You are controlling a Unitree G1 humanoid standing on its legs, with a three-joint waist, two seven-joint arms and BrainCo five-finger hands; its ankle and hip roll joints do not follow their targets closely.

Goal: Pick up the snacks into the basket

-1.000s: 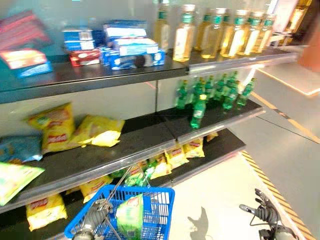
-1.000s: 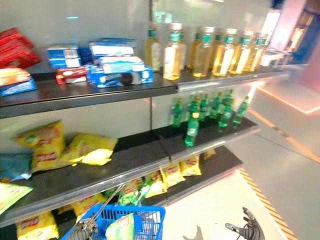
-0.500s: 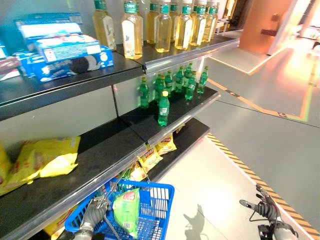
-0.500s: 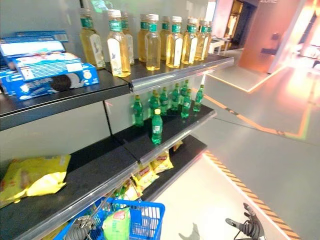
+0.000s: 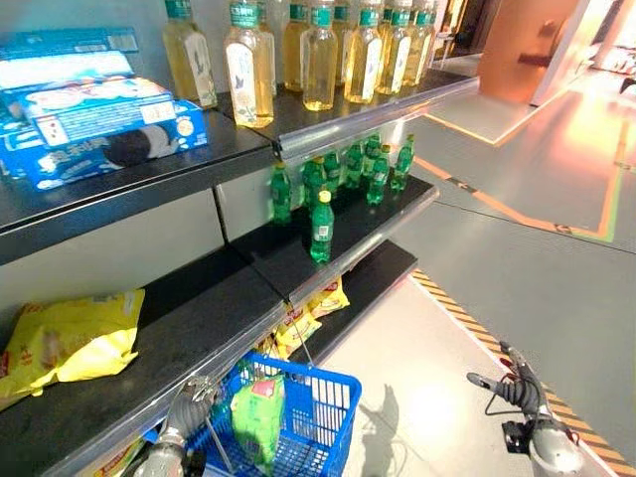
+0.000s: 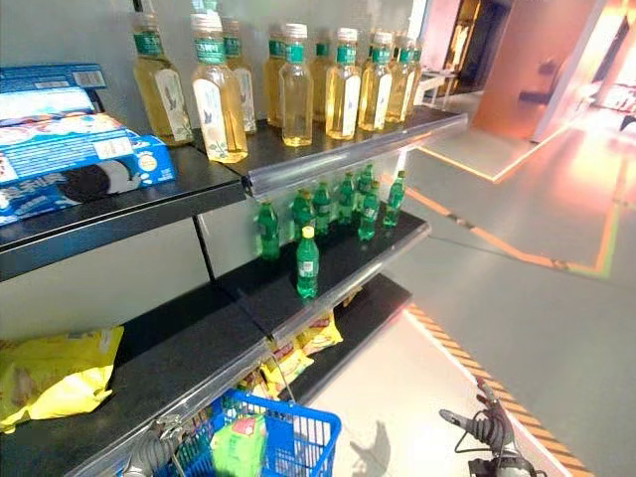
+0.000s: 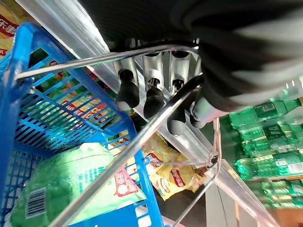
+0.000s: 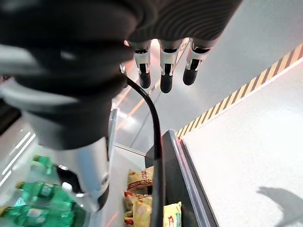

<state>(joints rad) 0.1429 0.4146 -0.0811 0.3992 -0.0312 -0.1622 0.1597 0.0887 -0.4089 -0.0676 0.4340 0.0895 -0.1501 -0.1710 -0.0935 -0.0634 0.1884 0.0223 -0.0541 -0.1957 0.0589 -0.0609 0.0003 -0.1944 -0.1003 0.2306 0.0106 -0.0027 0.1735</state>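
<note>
Basket: the blue basket hangs below the middle shelf edge.
Left hand: the left hand curls around the basket's wire handle.
Done: 1 green snack bag is inside the basket.
Left: yellow snack bags lie on the shelf above the basket.
Right hand: the right hand hangs empty over the floor, right of the basket, fingers loosely spread.

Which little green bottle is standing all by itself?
The green bottle at the front edge of the middle shelf stands alone. The other green bottles are huddled together behind it, nearer the back.
</note>
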